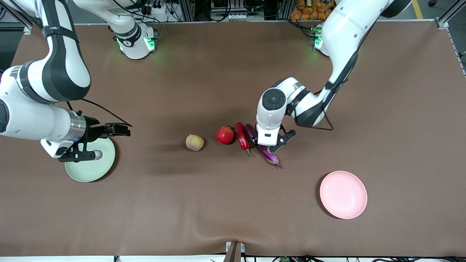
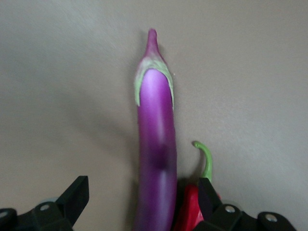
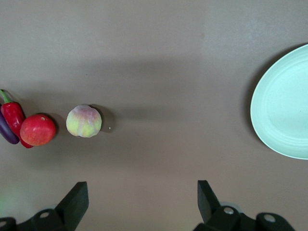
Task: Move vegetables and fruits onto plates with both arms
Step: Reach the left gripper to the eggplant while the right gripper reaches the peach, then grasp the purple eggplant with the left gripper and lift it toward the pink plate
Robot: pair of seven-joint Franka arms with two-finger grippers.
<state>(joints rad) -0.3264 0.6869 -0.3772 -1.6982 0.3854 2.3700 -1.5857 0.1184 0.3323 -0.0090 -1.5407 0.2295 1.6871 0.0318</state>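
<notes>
The left gripper [image 1: 269, 144] hung low over the purple eggplant [image 1: 263, 147], its fingers [image 2: 77, 195] spread wide on either side of the fruit's body and gripping nothing. In the left wrist view the eggplant [image 2: 155, 159] ran straight out from between the open jaws, green cap and pointed stem away from the gripper, while the red chili pepper [image 2: 190, 211] lay pressed against it beside one finger. On the tabletop [image 1: 233, 203] the chili [image 1: 243, 138] touched the eggplant, the pomegranate [image 1: 225, 135] sat just beside the chili, and the peach [image 1: 194, 142] lay a little apart toward the right arm's end.

The right gripper [image 1: 120, 130] waited over the rim of the pale green plate [image 1: 91, 167], fingers [image 3: 74, 199] wide apart and empty. The pink plate [image 1: 343, 194] lay well apart from the left gripper, nearer the front camera, with bare brown tabletop all around it and open room to every edge. No writing or brand could be read on anything.
</notes>
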